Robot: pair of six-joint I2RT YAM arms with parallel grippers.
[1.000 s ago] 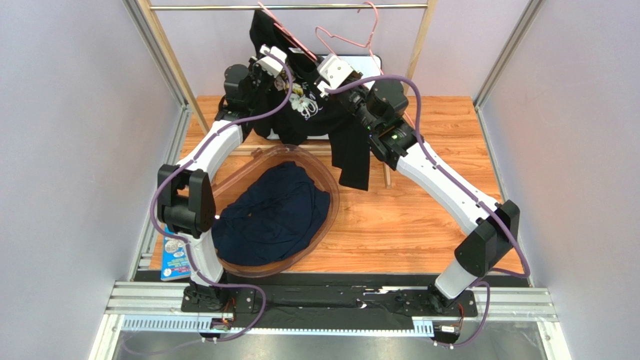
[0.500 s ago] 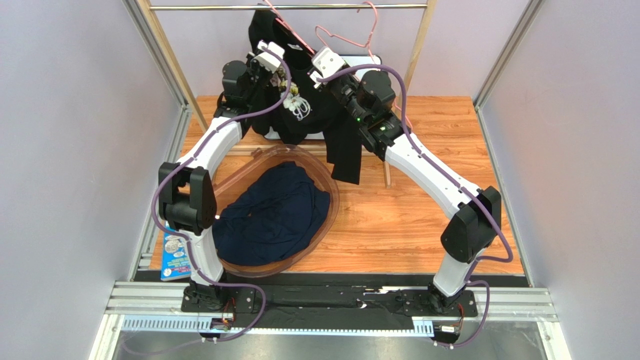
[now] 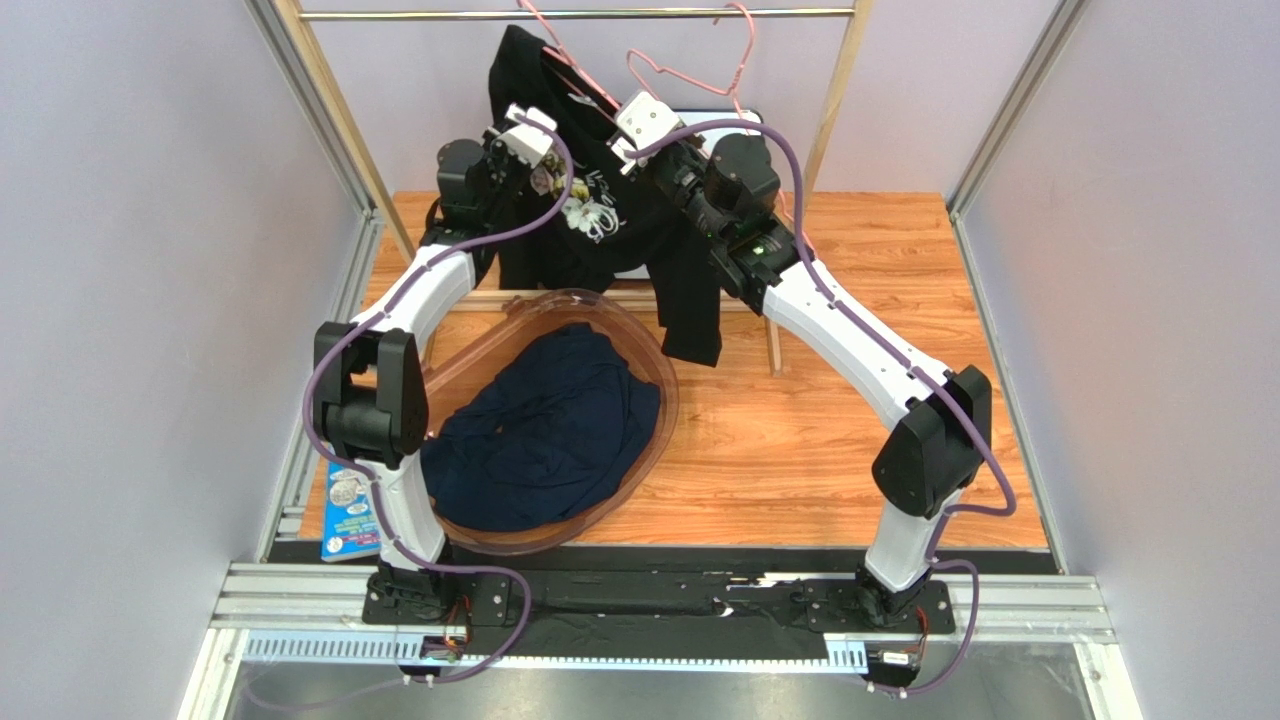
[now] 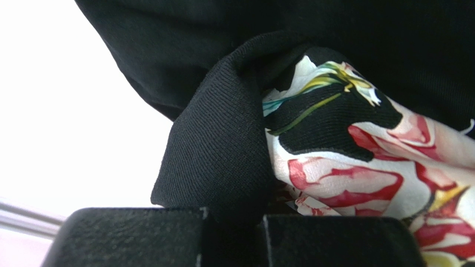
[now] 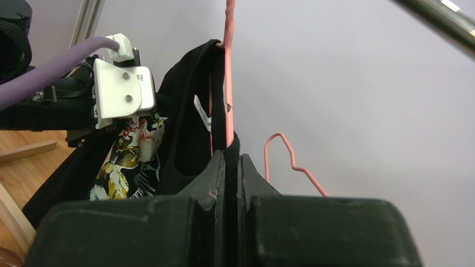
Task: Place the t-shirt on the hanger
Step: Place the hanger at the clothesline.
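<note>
Grippers: I count two, both closed. The left gripper (image 4: 233,219) pinches the t-shirt (image 4: 217,150); the right gripper (image 5: 233,161) clamps the t-shirt by the hanger (image 5: 227,83).
Hangers: two pink, with the second hanger (image 5: 279,136) beside the first.
T-shirts: one.

The wooden table (image 3: 842,435) is carrying a brown see-through tub (image 3: 489,342), which is sitting toward its left side and reaching close to the near edge. A dark navy garment (image 3: 541,428) is lying bunched inside it. A blue printed packet (image 3: 349,513) is lying at the near left corner.
</note>
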